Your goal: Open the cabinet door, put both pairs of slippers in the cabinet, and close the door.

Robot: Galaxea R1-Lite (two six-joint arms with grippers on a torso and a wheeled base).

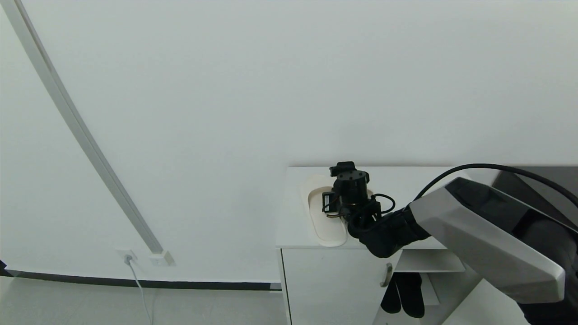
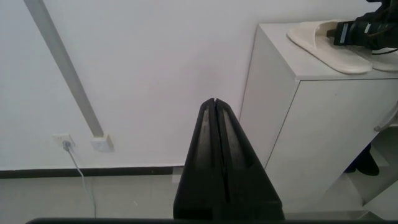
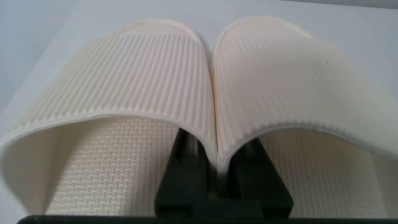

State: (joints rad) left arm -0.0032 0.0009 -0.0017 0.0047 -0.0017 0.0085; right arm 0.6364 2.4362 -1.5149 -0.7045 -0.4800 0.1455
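Note:
A pair of cream slippers (image 3: 149, 74) lies side by side on top of the white cabinet (image 1: 329, 284). My right gripper (image 3: 217, 149) has one finger inside each slipper and is shut on their two touching inner edges. In the head view the right gripper (image 1: 333, 208) sits over the cream slippers (image 1: 326, 232) near the cabinet top's left end. A black pair of slippers (image 1: 403, 294) stands inside the cabinet's open right side, under a shelf. My left gripper (image 2: 216, 124) hangs shut and empty, low and left of the cabinet (image 2: 323, 137).
The left door with its metal handle (image 1: 386, 274) is shut. A white wall stands behind, with a slanted cable duct (image 1: 86, 135), a socket and a cord (image 1: 135, 280) near the floor. Bare floor lies left of the cabinet.

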